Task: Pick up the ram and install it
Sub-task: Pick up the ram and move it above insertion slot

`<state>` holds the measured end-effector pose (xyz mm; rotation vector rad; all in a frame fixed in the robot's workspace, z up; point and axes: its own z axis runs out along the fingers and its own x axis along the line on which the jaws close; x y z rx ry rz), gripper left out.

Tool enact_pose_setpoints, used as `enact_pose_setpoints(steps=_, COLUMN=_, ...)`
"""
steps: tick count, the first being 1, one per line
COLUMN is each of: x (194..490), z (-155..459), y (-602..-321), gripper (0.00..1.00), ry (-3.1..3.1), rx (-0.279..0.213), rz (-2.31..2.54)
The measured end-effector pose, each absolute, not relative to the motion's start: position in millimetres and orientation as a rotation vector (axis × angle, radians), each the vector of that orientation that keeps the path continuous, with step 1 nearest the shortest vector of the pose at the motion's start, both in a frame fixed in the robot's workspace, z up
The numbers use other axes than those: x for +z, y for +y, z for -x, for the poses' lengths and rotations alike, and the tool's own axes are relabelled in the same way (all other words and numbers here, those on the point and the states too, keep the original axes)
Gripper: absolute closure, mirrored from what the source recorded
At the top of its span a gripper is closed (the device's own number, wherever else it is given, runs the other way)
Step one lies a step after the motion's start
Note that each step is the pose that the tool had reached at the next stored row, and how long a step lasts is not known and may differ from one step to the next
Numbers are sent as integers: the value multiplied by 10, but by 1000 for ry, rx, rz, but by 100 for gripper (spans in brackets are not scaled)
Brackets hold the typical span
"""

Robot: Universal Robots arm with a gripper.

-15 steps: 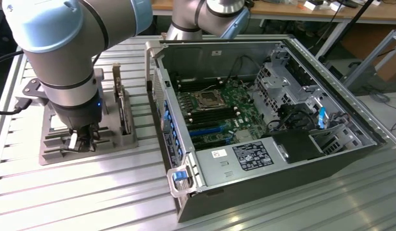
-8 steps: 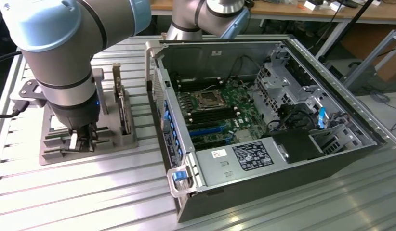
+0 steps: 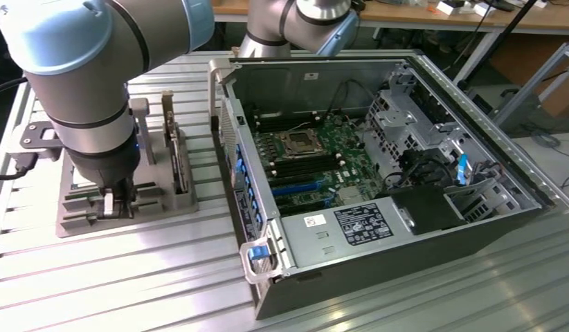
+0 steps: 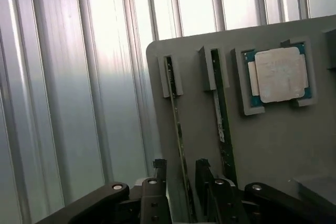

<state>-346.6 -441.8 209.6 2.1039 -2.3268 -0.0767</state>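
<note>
Two ram sticks stand on edge in slots of a grey holder tray [image 4: 273, 145]. One ram stick [image 4: 176, 114] runs between my gripper's [image 4: 181, 176] two black fingers [image 4: 159, 171], which stand open on either side of it without pressing it. The second ram stick [image 4: 219, 114] stands just beside, outside the fingers. In the exterior view my gripper [image 3: 113, 204] points straight down onto the tray [image 3: 165, 207], at the exterior view's left of the open computer case [image 3: 377, 228]. The arm hides only the middle of the sticks there.
A square silver processor [image 4: 278, 74] lies in a recess of the tray beyond the sticks. The case lies on its side with the green motherboard [image 3: 312, 155] exposed. A ribbed metal table [image 3: 127, 277] carries everything. A second arm's base [image 3: 294, 28] stands behind the case.
</note>
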Motion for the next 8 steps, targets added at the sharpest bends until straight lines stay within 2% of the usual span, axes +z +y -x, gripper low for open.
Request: enact_pose_setpoints(steps=8, x=2073, z=3606, y=-4346, gripper=64, ry=-2273, rx=-77, rz=-2161)
